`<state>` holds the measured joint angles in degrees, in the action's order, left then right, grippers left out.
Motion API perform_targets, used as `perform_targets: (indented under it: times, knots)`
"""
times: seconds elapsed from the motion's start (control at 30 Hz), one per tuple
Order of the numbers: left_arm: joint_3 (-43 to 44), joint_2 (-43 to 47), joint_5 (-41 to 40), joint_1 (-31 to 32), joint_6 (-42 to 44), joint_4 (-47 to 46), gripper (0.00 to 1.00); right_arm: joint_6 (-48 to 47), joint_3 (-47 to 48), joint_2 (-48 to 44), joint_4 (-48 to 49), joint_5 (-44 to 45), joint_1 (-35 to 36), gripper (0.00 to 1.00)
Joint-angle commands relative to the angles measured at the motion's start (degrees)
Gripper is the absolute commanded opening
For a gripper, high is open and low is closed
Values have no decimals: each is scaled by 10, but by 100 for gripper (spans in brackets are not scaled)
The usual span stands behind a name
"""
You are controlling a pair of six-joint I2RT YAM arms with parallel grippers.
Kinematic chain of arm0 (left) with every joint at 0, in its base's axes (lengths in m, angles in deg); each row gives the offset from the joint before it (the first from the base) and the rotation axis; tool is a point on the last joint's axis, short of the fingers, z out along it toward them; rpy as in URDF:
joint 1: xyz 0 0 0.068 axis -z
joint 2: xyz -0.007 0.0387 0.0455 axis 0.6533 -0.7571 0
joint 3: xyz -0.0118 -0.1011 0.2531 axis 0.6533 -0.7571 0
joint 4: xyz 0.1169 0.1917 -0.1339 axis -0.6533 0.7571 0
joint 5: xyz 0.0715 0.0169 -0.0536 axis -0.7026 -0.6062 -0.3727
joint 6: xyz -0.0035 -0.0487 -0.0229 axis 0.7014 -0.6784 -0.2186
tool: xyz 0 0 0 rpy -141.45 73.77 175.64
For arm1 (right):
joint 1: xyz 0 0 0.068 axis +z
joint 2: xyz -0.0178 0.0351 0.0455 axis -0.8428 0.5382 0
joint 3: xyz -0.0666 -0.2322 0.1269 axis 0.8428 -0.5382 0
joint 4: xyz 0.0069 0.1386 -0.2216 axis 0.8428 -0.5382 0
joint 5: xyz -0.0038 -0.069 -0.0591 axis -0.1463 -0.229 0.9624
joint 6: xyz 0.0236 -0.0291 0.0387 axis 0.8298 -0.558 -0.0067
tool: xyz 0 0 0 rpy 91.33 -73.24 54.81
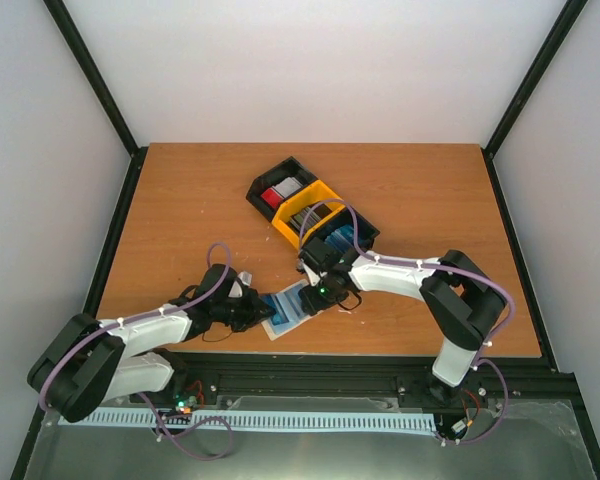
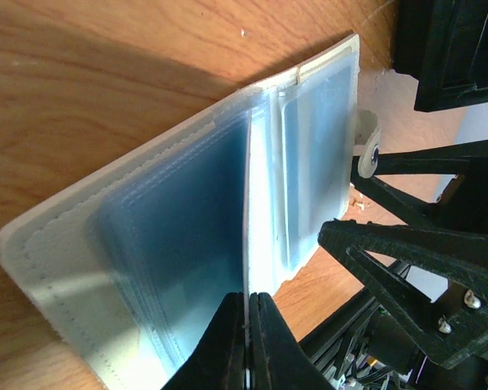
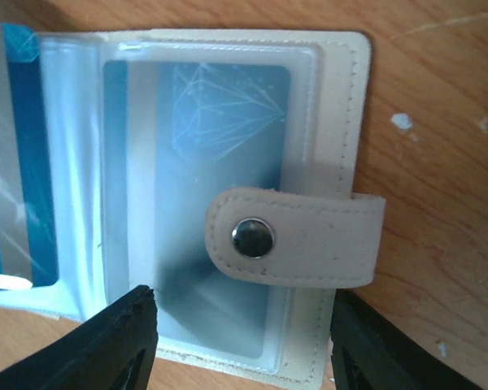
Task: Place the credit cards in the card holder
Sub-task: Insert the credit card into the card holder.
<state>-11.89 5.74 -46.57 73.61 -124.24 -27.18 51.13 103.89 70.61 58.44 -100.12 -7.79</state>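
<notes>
Bright, even light falls from above on the desk [image 1: 180,200], with soft shadows. In the wrist views the card holder [image 2: 57,244] shows pale glare on its clear sleeves.

Lab enclosure — white walls [image 1: 320,70], black frame [image 1: 94,75]

Top looks down; wrists close, seemingly sharing the card holder [image 3: 187,162]

L pincer [image 2: 248,309] pinched on card, R pincer [image 3: 240,321] spread wide.
</notes>
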Motion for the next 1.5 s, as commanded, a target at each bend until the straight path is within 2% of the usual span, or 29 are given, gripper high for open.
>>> perform_targets:
  times: [0.0, 0.17, 0.23, 0.3, 0.6, 0.93, 1.07, 1.27, 1.37, 1.47]
  knots:
    - [-1, -2, 2, -4, -10, 7, 1, 9, -6, 37, -46, 60, 11, 56]
    - [-1, -7, 12, -4, -10, -18, 1, 19, -30, 45, -48, 83, 12, 41]
    - [1, -14, 14, -3, -10, -24, 1, 25, -38, 45, -45, 80, 12, 32]
    - [4, -22, 15, -3, -10, -29, 1, 31, -42, 46, -46, 81, 12, 28]
    - [9, -46, 18, -4, -9, -64, 1, 51, -41, 45, -54, 108, 12, 24]
    - [19, -99, 18, -4, -16, -143, 1, 59, -41, 45, -46, 85, 12, 24]
    - [18, -76, 0, -4, -20, -132, 1, 61, -41, 45, -46, 84, 12, 24]
    - [-5, 34, -82, -4, -37, -22, 1, 69, -36, 51, -42, 74, 12, 22]
    - [-38, 63, -55, -4, -38, -78, 1, 69, -33, 53, -41, 66, 12, 22]
    - [-37, 39, -30, -4, -40, -109, 1, 69, -28, 54, -41, 62, 12, 22]
